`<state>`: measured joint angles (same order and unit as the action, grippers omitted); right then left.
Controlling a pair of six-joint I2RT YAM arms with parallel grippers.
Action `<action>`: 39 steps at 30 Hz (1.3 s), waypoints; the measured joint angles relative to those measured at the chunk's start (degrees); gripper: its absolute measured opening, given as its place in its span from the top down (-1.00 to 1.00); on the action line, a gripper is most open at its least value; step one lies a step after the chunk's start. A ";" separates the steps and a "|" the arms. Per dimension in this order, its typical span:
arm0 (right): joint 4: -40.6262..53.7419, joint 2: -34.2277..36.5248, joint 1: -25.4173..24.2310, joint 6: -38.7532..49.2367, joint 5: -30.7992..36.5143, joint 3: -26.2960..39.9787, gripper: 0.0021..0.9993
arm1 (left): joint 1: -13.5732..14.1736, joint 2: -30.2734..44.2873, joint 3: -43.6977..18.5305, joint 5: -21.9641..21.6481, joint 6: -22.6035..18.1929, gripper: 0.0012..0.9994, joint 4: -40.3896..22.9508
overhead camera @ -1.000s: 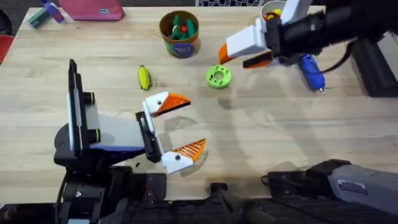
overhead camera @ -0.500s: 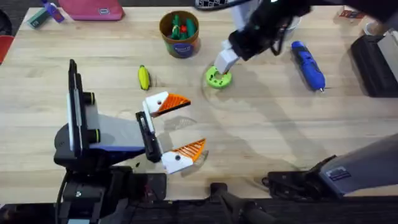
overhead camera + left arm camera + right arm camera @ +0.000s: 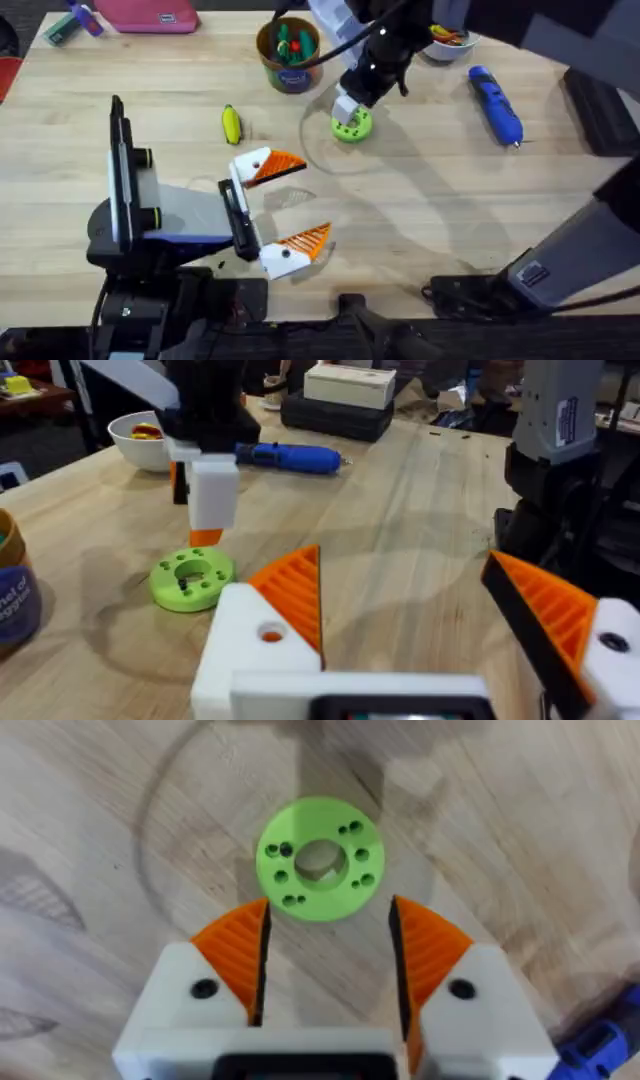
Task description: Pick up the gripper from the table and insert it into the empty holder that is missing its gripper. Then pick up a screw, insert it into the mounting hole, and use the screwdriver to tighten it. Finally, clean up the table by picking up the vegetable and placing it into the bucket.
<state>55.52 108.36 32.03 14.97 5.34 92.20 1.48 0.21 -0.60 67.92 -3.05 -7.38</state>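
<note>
Over the far middle of the table [image 3: 430, 220], the right gripper [image 3: 328, 955] hangs directly above a green disc [image 3: 351, 124], its jaws spread with the orange pads flanking the disc's near edge and nothing between them. From the left wrist view the same gripper hangs pointing down, one orange tip just over the disc's rim; whether it touches cannot be told.

At the near left, the left gripper [image 3: 287, 205] lies low over the table, pointing right, jaws spread wide and empty, both white mounts carrying orange ribbed pads.

Left of the disc and apart from it, the vegetable [image 3: 231, 124] lies on the wood, yellow with a green end. Far of both, the bucket [image 3: 288, 55] stands upright, with green and red pieces inside. The screwdriver [image 3: 497, 104] lies on the far right, its tip pointing toward the near side, well apart from the disc. Just far of it and to the left sits a white bowl [image 3: 449, 42] with small coloured bits in it. A pink case [image 3: 150, 16] rests at the far left edge.
</note>
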 joint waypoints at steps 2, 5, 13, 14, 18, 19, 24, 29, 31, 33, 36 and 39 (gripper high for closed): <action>-0.78 0.71 0.31 0.74 0.00 0.00 -0.20 | 0.00 0.00 0.00 0.01 0.00 -0.97 0.00; -1.89 1.68 0.87 1.43 0.00 0.00 -0.14 | 0.00 0.00 0.00 0.01 0.01 -0.97 0.00; -3.25 3.41 1.88 2.05 0.00 0.00 0.02 | 0.00 0.00 0.00 0.02 0.00 -0.97 0.00; -3.34 3.51 1.92 2.05 0.00 0.00 0.04 | 0.00 0.00 0.00 0.00 0.00 -0.97 0.00; -3.57 4.34 1.92 2.05 -0.06 0.02 0.09 | 0.00 0.00 0.00 0.01 0.00 -0.97 0.00; -3.64 4.66 1.92 2.05 -0.23 0.02 0.09 | 0.00 0.00 0.00 0.00 0.00 -0.97 0.00; -3.71 6.44 1.92 2.05 -1.36 0.02 0.13 | 0.00 0.00 0.00 0.00 0.00 -0.97 0.00; -4.14 6.95 1.92 2.05 -2.03 0.02 0.23 | 0.00 0.00 0.00 0.00 0.00 -0.97 0.00; -4.47 6.95 1.92 2.06 -2.11 0.02 0.23 | 0.00 0.00 0.00 0.02 0.00 -0.97 0.00; -4.65 6.99 1.92 2.07 -2.19 0.02 0.25 | 0.00 0.00 0.00 0.00 0.00 -0.97 0.00; -4.65 7.01 1.92 2.07 -2.19 0.02 0.33 | 0.00 0.00 0.00 0.00 0.00 -0.97 0.00; -4.72 7.05 1.92 2.05 -2.23 0.02 0.35 | 0.00 0.00 0.00 0.02 0.00 -0.97 0.00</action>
<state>50.81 115.41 33.95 17.02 3.12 92.23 1.48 0.21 -0.60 67.94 -3.05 -7.38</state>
